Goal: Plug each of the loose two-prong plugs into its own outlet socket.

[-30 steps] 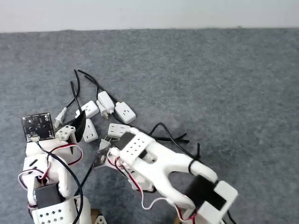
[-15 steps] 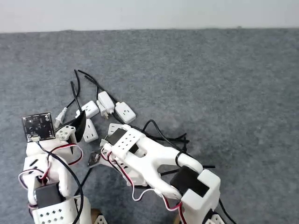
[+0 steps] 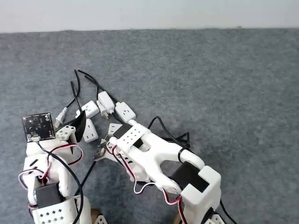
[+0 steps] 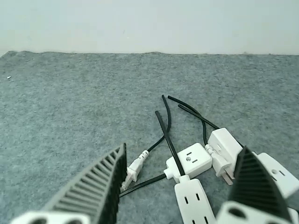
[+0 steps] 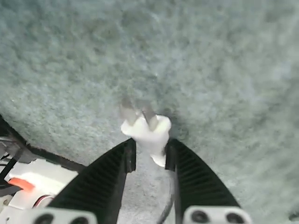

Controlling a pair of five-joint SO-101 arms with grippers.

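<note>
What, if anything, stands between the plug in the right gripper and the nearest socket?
Nothing visible does. The right gripper holds the plug with its prongs facing bare carpet. The nearest socket lies close by, flanked by the open left gripper, which could crowd the approach.

The worktop (image 3: 233, 84) is covered in grey felt. White sockets (image 3: 125, 112), a plug (image 3: 60, 116) and black cords (image 3: 87, 77) lie clustered on it.
</note>
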